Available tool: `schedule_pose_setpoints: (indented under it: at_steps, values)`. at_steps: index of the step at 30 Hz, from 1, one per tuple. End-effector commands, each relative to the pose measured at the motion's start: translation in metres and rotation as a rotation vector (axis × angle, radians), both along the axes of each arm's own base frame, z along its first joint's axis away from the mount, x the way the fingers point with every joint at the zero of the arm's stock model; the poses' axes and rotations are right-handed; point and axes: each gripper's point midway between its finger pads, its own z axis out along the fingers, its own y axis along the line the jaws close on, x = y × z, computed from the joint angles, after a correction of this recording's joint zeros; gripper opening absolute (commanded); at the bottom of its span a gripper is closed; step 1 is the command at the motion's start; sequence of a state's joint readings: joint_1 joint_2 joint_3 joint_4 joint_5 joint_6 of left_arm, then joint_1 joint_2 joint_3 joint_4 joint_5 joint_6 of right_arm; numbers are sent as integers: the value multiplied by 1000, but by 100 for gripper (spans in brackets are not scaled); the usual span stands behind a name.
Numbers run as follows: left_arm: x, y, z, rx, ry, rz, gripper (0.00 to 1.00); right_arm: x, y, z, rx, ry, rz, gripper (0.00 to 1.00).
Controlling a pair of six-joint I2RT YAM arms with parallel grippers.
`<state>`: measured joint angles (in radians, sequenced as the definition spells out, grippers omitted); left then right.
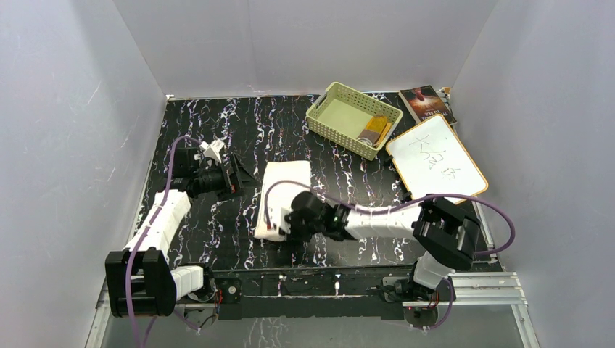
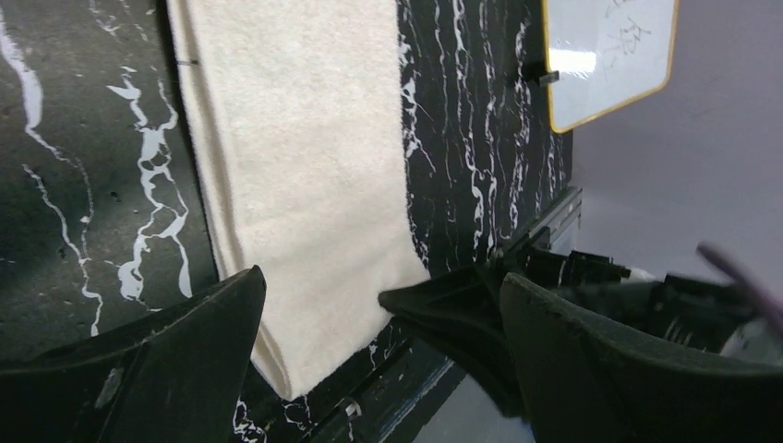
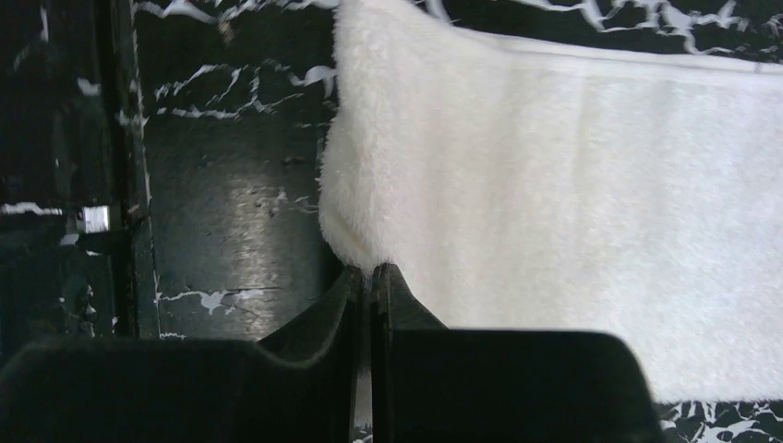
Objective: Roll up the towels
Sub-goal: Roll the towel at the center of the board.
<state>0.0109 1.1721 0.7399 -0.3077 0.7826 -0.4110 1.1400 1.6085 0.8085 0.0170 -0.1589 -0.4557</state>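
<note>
While the left jaws hang open beside the cream towel (image 1: 284, 188), the right jaws sit closed at its near edge.

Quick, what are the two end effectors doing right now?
Left end effector: open, holding nothing.
Right end effector: closed on the edge of the towel.

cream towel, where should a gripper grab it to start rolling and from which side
Grip the cream towel at its near short edge, by a corner, coming in low from the near side. It lies flat and folded, with its long axis running near to far, so that edge is probably the free end to lift and roll away. The right gripper sits at that edge, jaws together.
</note>
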Motion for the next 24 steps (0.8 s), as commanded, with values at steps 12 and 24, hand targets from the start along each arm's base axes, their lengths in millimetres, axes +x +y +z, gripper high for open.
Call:
schedule_pose_setpoints:
  at_steps: [12, 24]
  values:
    - [-13, -21, 39, -157, -152, -151, 98, 24, 30, 26, 93, 910, -100, 0]
    - [-44, -37, 14, -306, -36, -158, 86, 60, 16, -8, 90, 1140, -380, 0]
